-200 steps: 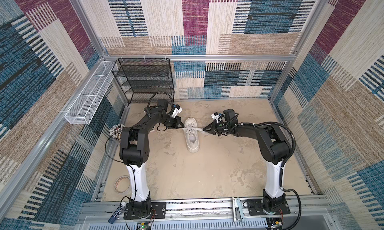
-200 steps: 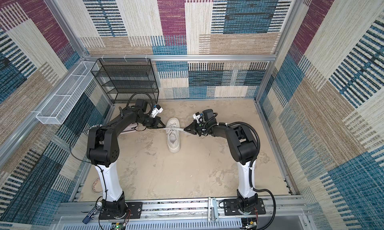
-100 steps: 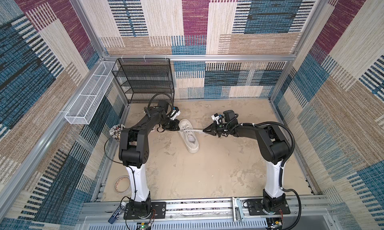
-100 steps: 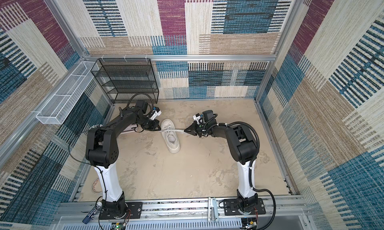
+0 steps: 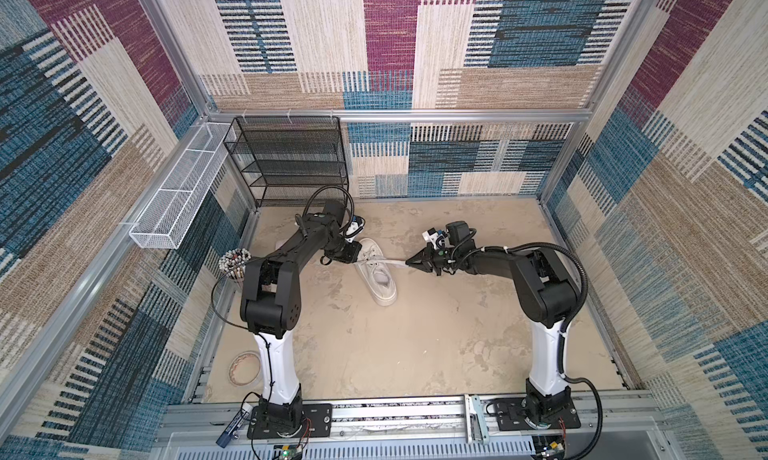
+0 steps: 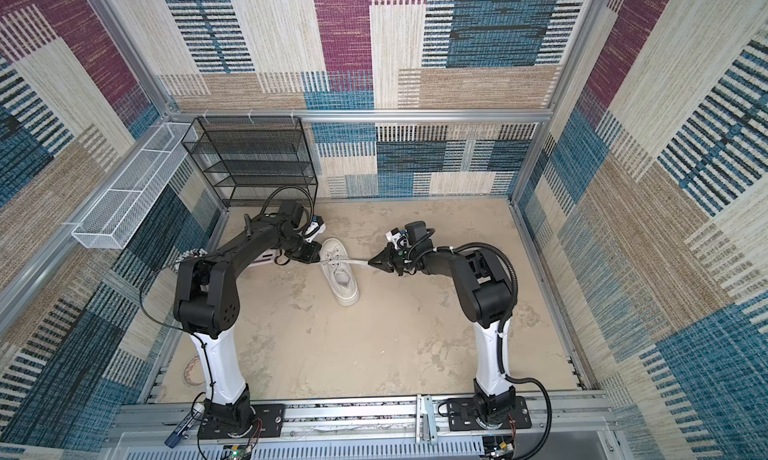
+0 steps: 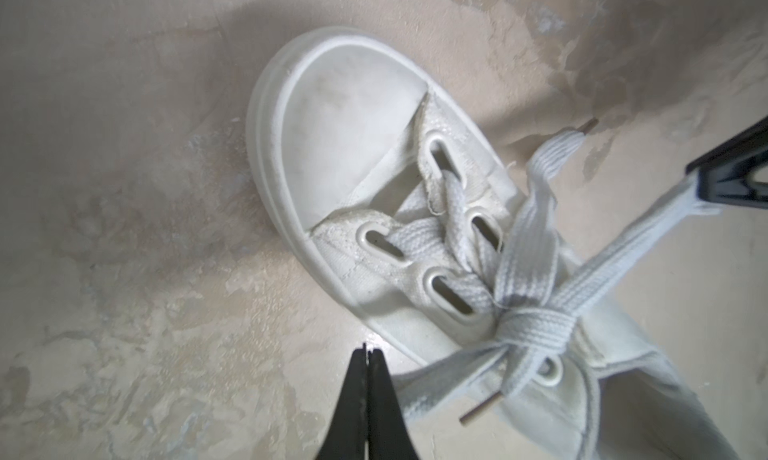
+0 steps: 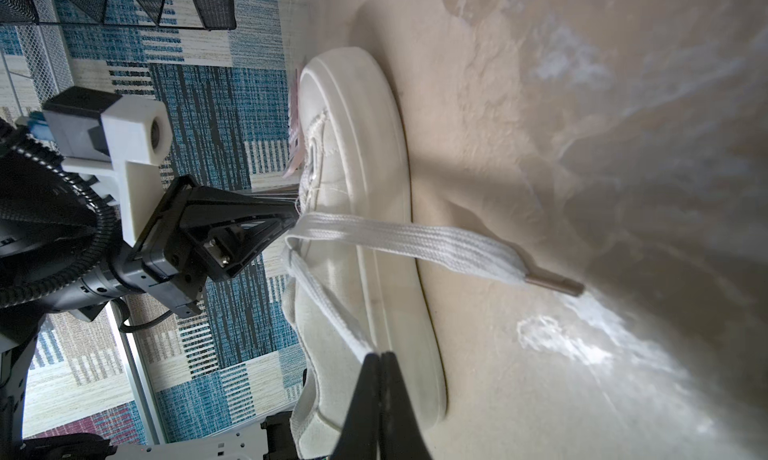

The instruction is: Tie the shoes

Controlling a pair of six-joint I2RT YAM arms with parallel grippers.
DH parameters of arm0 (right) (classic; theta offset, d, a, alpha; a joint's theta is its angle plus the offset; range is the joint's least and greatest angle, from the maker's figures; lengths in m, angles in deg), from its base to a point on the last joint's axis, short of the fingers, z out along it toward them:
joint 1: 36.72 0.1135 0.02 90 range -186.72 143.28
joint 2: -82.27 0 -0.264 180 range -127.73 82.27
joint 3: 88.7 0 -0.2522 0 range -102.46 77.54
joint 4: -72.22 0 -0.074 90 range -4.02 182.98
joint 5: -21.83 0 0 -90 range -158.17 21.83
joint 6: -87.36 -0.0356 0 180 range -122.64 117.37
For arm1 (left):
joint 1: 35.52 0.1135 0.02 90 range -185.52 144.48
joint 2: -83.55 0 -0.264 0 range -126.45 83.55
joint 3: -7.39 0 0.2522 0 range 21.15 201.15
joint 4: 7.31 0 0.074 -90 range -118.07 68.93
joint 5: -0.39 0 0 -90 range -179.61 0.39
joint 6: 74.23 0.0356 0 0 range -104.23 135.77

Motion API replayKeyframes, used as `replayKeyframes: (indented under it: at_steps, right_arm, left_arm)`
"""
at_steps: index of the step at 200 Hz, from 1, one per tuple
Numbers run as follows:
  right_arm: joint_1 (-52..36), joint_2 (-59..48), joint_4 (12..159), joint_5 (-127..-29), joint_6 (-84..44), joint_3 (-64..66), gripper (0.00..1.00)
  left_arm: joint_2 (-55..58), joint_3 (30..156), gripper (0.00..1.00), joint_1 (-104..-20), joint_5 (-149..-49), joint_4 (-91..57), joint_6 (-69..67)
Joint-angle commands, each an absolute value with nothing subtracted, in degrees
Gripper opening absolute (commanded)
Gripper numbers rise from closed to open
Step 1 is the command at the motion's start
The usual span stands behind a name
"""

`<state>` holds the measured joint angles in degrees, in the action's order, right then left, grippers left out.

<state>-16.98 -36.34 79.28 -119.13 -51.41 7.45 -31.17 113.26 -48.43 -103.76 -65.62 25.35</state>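
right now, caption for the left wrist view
shut left claw beside sneaker; right claw holds lace taut from knot

Left wrist view: the sneaker's (image 7: pixel 340 146) heel is cut off by the frame edge. The lace loop (image 7: pixel 419 379) passes behind the left gripper (image 7: pixel 368 352), so the pinch itself is hidden (it appears held). Right wrist view: the right gripper (image 8: pixel 379 355) covers part of the heel. Both top views: the knot (image 5: pixel 371 264) is too small to read.

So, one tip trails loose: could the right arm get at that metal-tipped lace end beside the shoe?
Probably not yet: the right gripper is shut on another flat white lace strand. Nothing blocks the metal-tipped lace end beside the white platform sneaker; it would have to let go.
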Motion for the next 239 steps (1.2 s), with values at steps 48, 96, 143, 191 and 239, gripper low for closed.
replayKeyframes:
  at_steps: [48, 96, 143, 191, 239]
  right_arm:
    - [-17.4, -36.6, 78.8, -117.0, -51.2, 7.8, 0.0]
    - [-17.8, -36.5, 80.1, -116.0, -50.8, 7.7, 0.0]
    - [-17.9, -36.6, 80.0, -116.0, -50.8, 7.7, 0.0]
    - [-18.2, -35.5, 83.3, -114.9, -48.6, 6.1, 0.41]
    - [-18.9, -33.9, 93.2, -109.9, -41.7, 2.1, 0.43]
  left_arm:
    - [-30.5, 113.6, 0.0, -49.8, -94.6, -68.5, 29.4]
    - [-30.5, 113.4, 0.0, -50.1, -91.9, -68.3, 29.8]
    - [-30.3, 113.6, 0.0, -51.0, -90.2, -68.4, 30.9]
    - [-26.6, 111.6, 0.39, -50.1, -95.0, -65.9, 27.8]
    - [-21.1, 111.2, 0.54, -45.4, -102.3, -65.6, 21.9]
